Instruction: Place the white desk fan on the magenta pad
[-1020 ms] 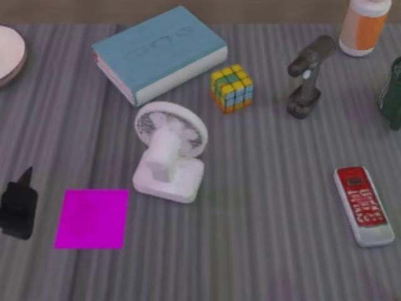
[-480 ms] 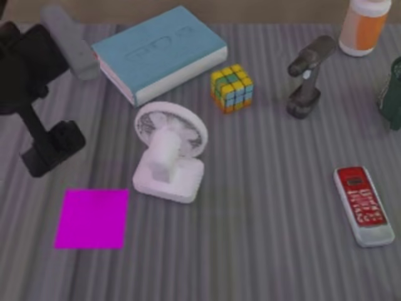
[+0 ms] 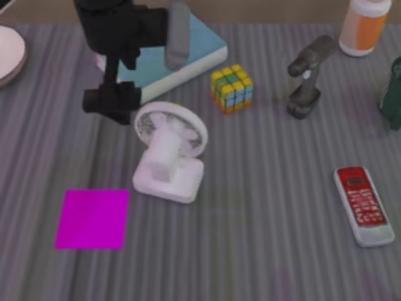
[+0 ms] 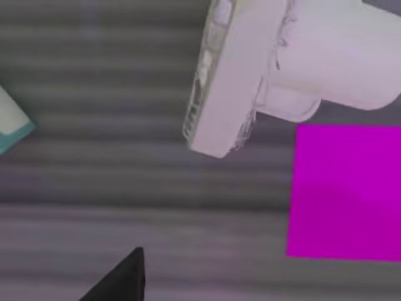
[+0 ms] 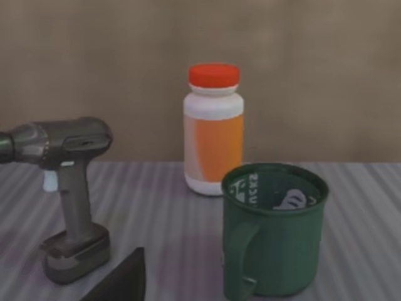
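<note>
Nearest the front edge of the counter (image 3: 250,263), at about 7 o'clock in the top view, lies the magenta pad (image 3: 92,219), flat and bare. Just beyond it, toward 1 o'clock from the pad, the white fan (image 3: 169,150) stands upright on its base, near the pad but not touching; grille head faces away toward the book. At 4 o'clock, well apart, a red phone (image 3: 363,204) lies flat.

Further back: left tool (image 3: 113,103) hangs just beside the fan's grille, at roughly 10 o'clock from the fan's head, arm reaching in over the blue book (image 3: 188,59). Can't tell whether its fingers are spread or closed; the wrist view shows only one dark fingertip w/ the fan's grille edge and the pad beyond. Nothing gripped yet, by my read. A colour cube (image 3: 232,88) sits at 2 o'clock from the fan, a drill (image 3: 307,75) further right.

Farthest: orange bottle (image 3: 363,25) and green mug (image 3: 393,94) at the right edge, a pale disc (image 3: 9,53) at the left edge. Right arm isn't in the top view, parked; its tool state is unclear too.

Risks, as I judge them: tool is close to the thin grille rim, so a sideways nudge could tip the fan toward the pad or skid it. Gripping the grille instead of the housing may let the heavy base swing. Elbow could also drag the book.
</note>
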You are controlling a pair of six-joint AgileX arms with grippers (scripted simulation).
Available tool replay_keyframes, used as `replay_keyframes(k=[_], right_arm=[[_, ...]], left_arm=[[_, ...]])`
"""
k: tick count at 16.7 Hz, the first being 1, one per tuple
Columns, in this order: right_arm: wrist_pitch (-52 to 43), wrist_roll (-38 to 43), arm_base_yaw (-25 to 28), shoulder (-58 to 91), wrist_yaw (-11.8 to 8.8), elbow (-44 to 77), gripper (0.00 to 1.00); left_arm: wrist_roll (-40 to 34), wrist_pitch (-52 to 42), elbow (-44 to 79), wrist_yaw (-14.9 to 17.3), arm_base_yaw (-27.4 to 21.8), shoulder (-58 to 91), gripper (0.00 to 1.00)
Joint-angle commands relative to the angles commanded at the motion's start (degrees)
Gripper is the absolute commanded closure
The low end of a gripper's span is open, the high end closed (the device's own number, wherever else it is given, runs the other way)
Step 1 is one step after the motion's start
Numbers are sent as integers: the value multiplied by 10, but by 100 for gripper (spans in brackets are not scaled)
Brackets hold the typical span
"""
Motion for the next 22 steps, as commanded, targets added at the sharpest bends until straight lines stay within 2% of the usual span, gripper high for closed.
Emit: replay_keyframes(k=[5,9,15,22], right_arm=[[0,0,0,0,0,0,0],[0,0,0,0,0,0,0],[0,0,0,0,0,0,0],[0,0,0,0,0,0,0]], left_arm=[[93,-79,187,-7,-28,144,0],[117,-95,235,-10,-35,179,0],[118,-86,225,-9,-33,176,0],[118,33,62,-10,-34,138,0]])
